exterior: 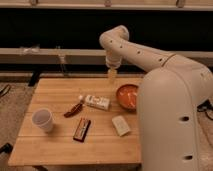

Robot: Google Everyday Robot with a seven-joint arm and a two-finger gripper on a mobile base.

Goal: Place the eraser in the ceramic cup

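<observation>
The eraser (82, 129), a flat dark block with reddish-brown stripes, lies on the wooden table (55, 92) near the front middle. The ceramic cup (43, 120), small, white and upright, stands at the front left, about a cup's width left of the eraser. My gripper (112, 75) hangs from the white arm (145, 55) above the table's far edge, well behind the eraser and the cup, holding nothing that I can see.
An orange bowl (127, 96) sits at the right, partly behind my arm. A white labelled box (96, 102) and a red object (74, 109) lie mid-table. A pale beige block (120, 125) lies right of the eraser. A dark wall and rail run behind.
</observation>
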